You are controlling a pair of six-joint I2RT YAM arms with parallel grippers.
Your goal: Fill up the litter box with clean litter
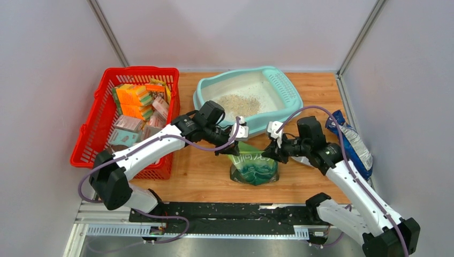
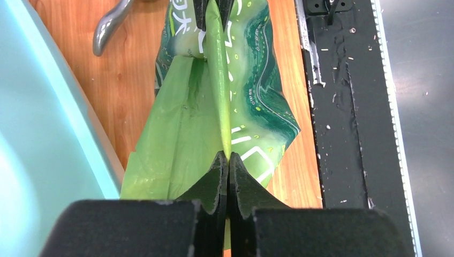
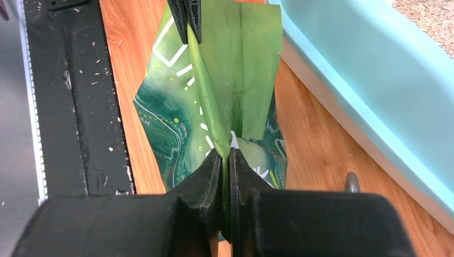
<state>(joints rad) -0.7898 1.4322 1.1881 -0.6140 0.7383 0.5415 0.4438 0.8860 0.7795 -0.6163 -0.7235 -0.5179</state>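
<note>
The left gripper (image 2: 229,159) and right gripper (image 3: 226,153) clench the glossy green bag's (image 1: 254,167) 2 creased top ends; seemingly thin, grainy litter (image 1: 240,104) lies in the rounded teal litter box (image 1: 199,95).

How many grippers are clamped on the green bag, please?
2: the left gripper pinches the green bag at one end of its top, the right gripper at the other.

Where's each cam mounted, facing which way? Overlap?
Top external: above and behind the bases, looking down at the litter box, green bag and red basket; both arms show.
Left wrist: on the left arm, looking along the left gripper, shut on the bag's top edge.
Right wrist: mirrored, facing the opposite way; right gripper shut on that edge.
Shared: both wrist views show the bag, litter box rim and the opposite gripper.
</note>
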